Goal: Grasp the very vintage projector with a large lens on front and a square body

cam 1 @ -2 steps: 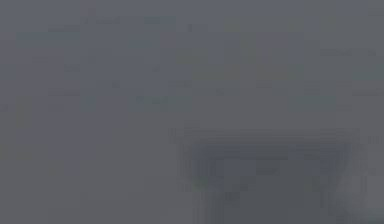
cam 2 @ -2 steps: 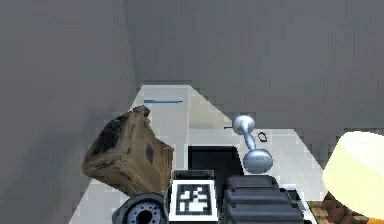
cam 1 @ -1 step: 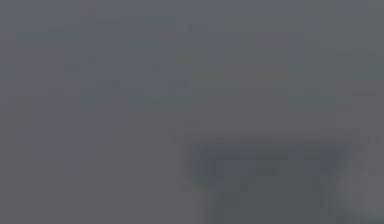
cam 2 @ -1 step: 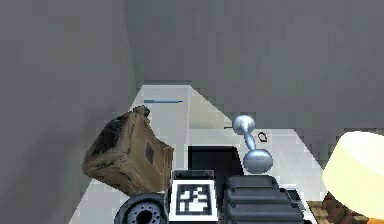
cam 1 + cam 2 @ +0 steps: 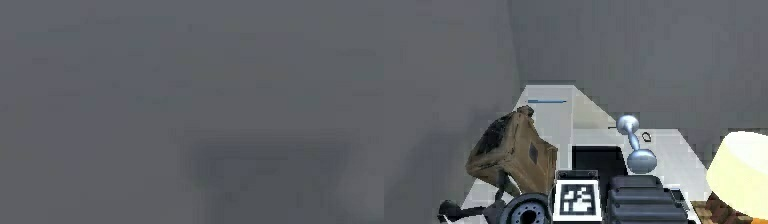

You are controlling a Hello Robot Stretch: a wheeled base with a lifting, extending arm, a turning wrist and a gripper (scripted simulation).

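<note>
A brown, square-bodied box, which may be the projector, sits tilted over the near left end of a white table in the arm side view. Just below it is my gripper, a dark body with a round dark part and thin fingers, left of a white marker square. The arm's dark bar rises at the bottom edge. The box lies right at the gripper's far end, so I cannot tell whether the gripper holds anything.
A silver dumbbell and a small ring lie on the table, with a dark flat panel and a thin blue stick. A cream lampshade stands at the right. Grey walls back the table; a grey wall faces the forward view.
</note>
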